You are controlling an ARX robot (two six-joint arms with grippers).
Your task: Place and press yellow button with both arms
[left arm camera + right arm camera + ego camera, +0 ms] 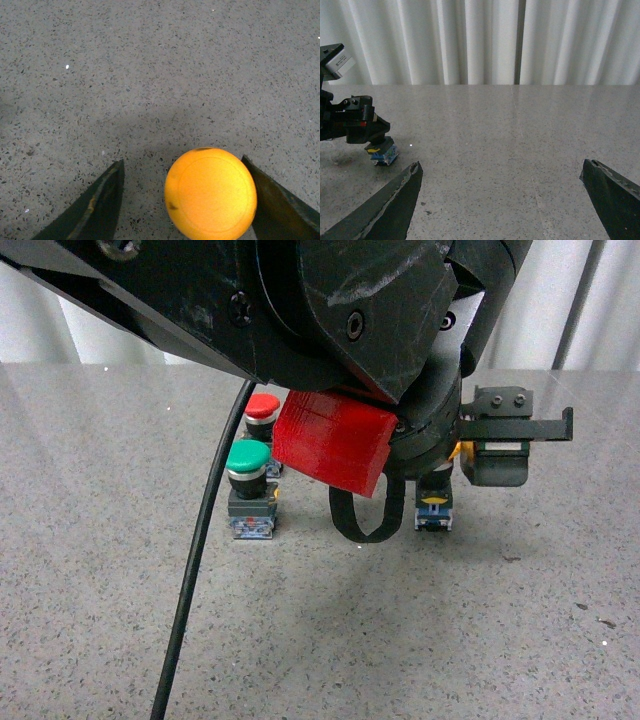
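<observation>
black left arm [330,300] with its red block [335,445] crowds the upper frame, over the yellow button [435,508].
button stands on the table [480,640], right of centre. left gripper [182,161] straddles its cap part-open, one finger touching, the other clear. right gripper [501,164] gapes wide, empty, well apart. best to centre and close the left first, then press squarely.

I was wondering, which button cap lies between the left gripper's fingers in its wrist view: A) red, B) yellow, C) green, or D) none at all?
B: the yellow button shows its round cap between the fingers of the left gripper, close beside one finger with a clear gap to the other.
</observation>
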